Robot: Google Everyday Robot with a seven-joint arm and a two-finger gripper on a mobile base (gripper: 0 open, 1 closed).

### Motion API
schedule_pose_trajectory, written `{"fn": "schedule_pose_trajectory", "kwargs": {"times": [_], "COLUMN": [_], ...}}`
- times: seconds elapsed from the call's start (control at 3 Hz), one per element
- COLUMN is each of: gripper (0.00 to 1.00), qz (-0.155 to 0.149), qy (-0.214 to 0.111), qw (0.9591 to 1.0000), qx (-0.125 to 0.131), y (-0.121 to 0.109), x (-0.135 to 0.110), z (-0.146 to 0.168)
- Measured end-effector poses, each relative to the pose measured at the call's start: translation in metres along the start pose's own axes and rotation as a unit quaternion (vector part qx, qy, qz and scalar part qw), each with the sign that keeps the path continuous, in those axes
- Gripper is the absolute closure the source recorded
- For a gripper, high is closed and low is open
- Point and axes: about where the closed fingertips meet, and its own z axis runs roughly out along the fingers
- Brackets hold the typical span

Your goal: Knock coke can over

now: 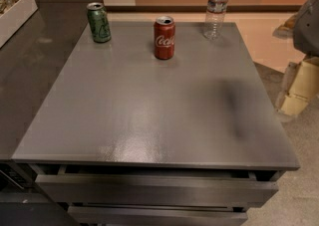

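Observation:
The coke can [164,38], red with white script and a silver top, stands upright near the back middle of the grey cabinet top [149,110]. My gripper [295,89] shows at the right edge of the view, beyond the cabinet's right side, well to the right of the can and nearer the camera. It is not touching anything on the cabinet. Its grey arm part [308,23] rises above it.
A green can [98,22] stands upright at the back left of the cabinet top. A clear plastic bottle [216,8] stands at the back right. A darker counter [30,65] adjoins on the left, with a white box [15,13] on it. Drawers [149,190] are below the front edge.

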Motion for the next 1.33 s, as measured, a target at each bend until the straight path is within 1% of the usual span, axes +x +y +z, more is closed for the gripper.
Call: {"fn": "schedule_pose_trajectory", "kwargs": {"times": [0.33, 0.67, 1.0, 1.33], "gripper": [0.00, 0.00, 0.00, 0.00], "qz": [0.000, -0.008, -0.014, -0.020], "qy": [0.000, -0.011, -0.051, -0.087], "qw": [1.0000, 0.9999, 0.9985, 0.9956], "qx": [0.000, 0.009, 0.018, 0.026], "y": [0.000, -0.005, -0.024, -0.045], "x": [0.000, -0.008, -0.026, -0.046], "z": [0.000, -0.001, 0.006, 0.020]}}
